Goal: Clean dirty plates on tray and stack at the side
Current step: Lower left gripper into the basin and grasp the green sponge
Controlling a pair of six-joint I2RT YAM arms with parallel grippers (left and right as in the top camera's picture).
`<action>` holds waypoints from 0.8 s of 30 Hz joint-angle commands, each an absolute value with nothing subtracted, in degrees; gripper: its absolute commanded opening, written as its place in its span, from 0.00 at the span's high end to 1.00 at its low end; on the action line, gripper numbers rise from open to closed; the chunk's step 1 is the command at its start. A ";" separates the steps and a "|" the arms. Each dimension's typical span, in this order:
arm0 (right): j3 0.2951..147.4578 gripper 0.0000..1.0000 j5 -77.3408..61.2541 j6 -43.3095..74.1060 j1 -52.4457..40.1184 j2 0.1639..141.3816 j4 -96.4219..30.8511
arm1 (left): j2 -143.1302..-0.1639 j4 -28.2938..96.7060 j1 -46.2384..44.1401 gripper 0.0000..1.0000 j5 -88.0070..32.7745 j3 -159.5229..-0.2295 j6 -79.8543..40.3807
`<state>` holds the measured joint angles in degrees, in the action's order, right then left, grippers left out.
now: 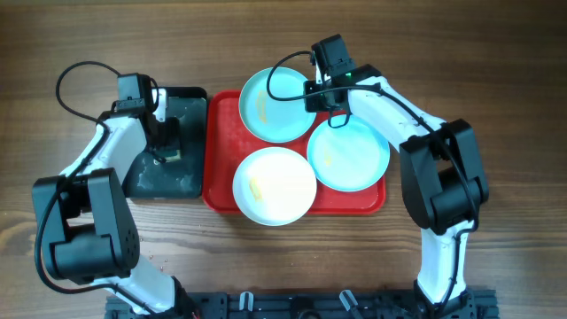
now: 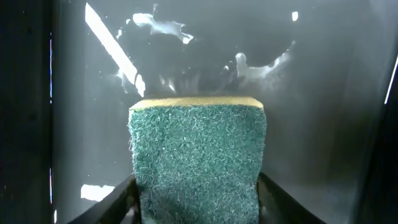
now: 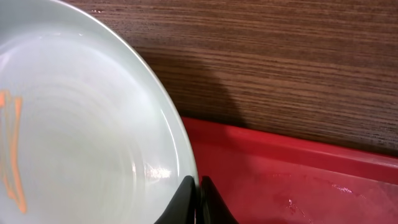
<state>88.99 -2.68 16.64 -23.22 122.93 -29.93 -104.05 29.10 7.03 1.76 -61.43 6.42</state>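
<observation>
Three plates lie on the red tray [image 1: 221,151]: a turquoise plate [image 1: 275,105] at the back, a second turquoise plate [image 1: 348,155] at the right, and a white plate [image 1: 275,184] in front. Each carries a yellowish smear. My right gripper [image 1: 312,96] is shut on the right rim of the back plate; the right wrist view shows the fingertips [image 3: 198,202] pinching that rim [image 3: 180,143] over the tray [image 3: 292,180]. My left gripper [image 1: 165,152] is over the black tray [image 1: 190,102], its fingers [image 2: 198,205] half open on both sides of the green sponge [image 2: 198,155].
The black tray sits directly left of the red tray, its wet floor [image 2: 311,112] glinting. Bare wooden table [image 1: 496,71] lies to the right of and behind the trays. Both arm bases stand at the front edge.
</observation>
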 commanded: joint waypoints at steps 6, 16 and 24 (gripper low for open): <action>88.42 0.95 -1.85 16.56 -23.29 123.46 -29.85 | -104.81 28.03 7.05 0.39 -0.21 -60.36 7.09; 88.42 0.95 -1.85 16.53 -23.29 123.46 -29.80 | -104.81 27.79 7.05 0.49 -0.19 -60.20 7.11; 88.42 0.95 -1.85 16.53 -23.29 123.46 -29.74 | -104.81 27.44 7.05 0.46 -0.19 -59.99 7.09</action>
